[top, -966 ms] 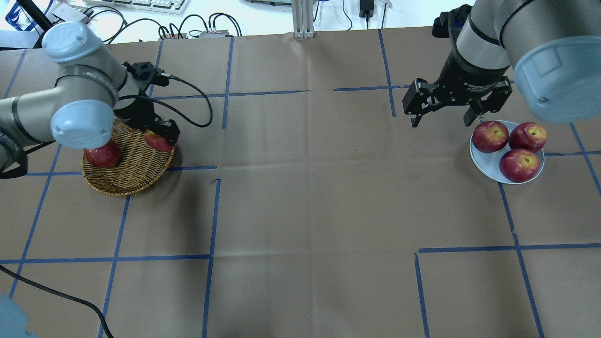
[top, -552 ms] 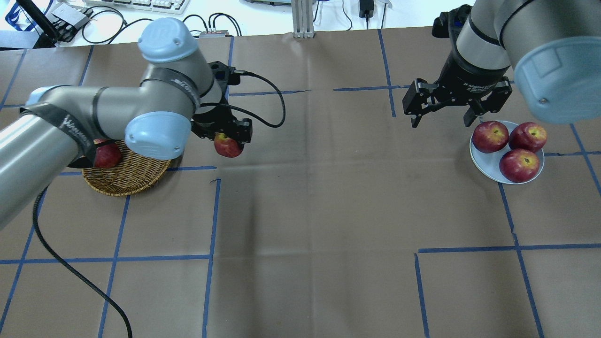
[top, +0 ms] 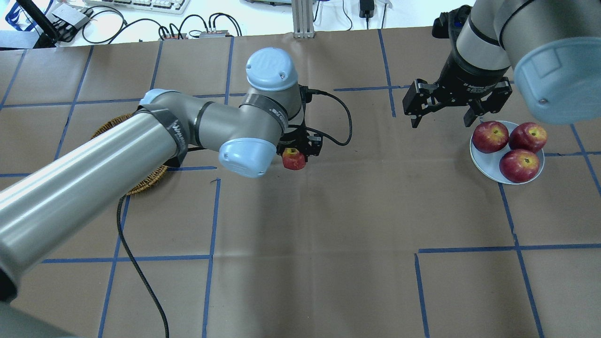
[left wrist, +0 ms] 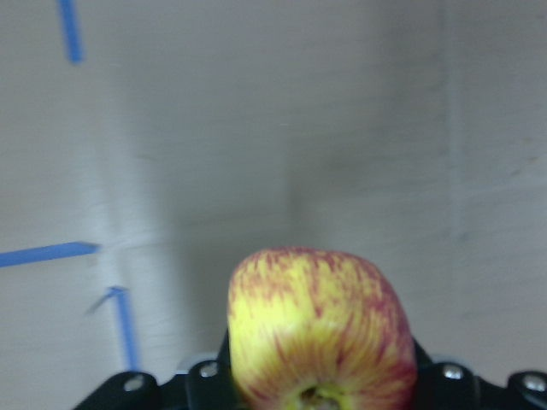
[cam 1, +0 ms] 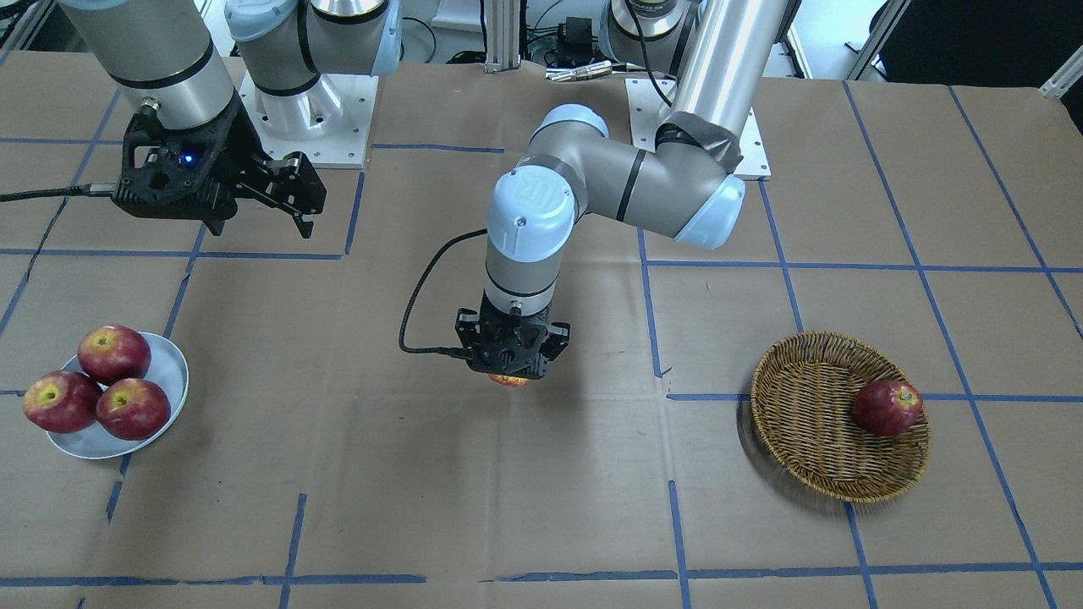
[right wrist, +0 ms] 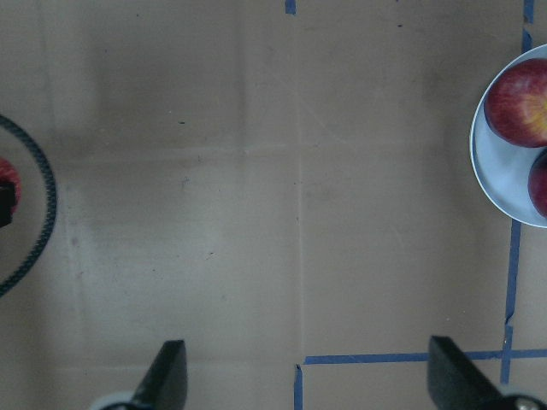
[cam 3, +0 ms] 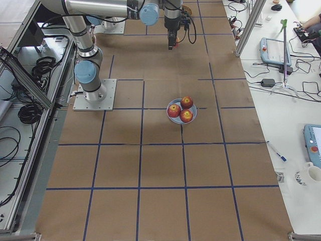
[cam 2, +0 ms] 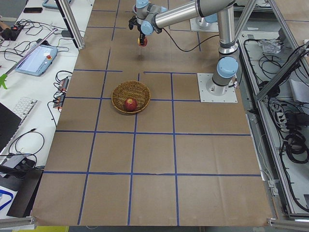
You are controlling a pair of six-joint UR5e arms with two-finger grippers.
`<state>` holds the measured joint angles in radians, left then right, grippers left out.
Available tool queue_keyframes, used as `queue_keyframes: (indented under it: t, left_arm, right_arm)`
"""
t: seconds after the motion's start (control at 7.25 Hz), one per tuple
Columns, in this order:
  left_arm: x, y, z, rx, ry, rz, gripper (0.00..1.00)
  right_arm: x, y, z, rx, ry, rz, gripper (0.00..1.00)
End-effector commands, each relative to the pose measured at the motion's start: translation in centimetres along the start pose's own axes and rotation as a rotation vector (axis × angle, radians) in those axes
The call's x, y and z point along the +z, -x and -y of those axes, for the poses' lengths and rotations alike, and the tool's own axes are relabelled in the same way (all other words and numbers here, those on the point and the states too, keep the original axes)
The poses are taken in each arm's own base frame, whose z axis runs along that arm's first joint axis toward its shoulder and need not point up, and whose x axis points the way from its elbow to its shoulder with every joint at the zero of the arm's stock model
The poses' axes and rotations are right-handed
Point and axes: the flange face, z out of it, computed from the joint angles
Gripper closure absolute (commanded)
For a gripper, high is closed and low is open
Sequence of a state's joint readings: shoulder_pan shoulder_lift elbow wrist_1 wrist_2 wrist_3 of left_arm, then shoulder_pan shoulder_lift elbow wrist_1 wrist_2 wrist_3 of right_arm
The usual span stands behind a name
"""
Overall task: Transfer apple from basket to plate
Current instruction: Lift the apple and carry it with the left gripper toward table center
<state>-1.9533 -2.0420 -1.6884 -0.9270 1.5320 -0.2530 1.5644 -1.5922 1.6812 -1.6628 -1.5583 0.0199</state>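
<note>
Roughly halfway: above the tabletop, the basket lies well behind our left hand, the plate well ahead, just beside our spread, empty right hand; our left hand pinches the apple aloft; placing remains.

The front camera sits across the bench from the robot and looks steeply down, with the arm bases along its top edge. The overhead camera faces the opposite way, from behind the robot. Both take in the plate and at least part of the basket. The side cameras hang high and far at the bench ends. One shows the basket, the other the plate. The left wrist camera looks down, very near the apple. The right wrist camera looks down past the right tool, with the plate at its right edge.
</note>
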Motion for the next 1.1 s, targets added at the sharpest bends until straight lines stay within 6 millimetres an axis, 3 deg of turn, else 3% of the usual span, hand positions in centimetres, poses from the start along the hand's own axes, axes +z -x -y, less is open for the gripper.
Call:
queue_keyframes:
  t: [0.0,0.28,0.41,0.55,0.69,0.97]
  left_arm:
    - [2.0,-1.1,0.6,0.016,-0.010,0.003,0.50]
    - [4.1,-1.0,0.7,0.017,0.018,0.011,0.47]
    - [4.2,-1.0,0.7,0.017,0.019,0.009,0.47]
    - [3.8,-1.0,0.6,0.019,0.014,0.010,0.32]
    - [3.6,-0.8,0.2,0.017,0.015,0.011,0.01]
    - [2.6,-0.7,0.5,0.014,0.009,0.010,0.01]
  right_arm:
    - [0.0,-0.1,0.0,0.001,0.000,0.000,0.00]
    - [0.0,0.0,0.0,0.000,0.000,0.000,0.00]
    - [0.0,0.0,0.0,0.000,0.000,0.000,0.00]
    - [0.0,0.0,0.0,0.001,0.000,0.001,0.00]
    - [0.0,0.0,0.0,0.000,0.000,0.001,0.00]
    - [0.0,0.0,0.0,0.000,0.000,0.001,0.00]
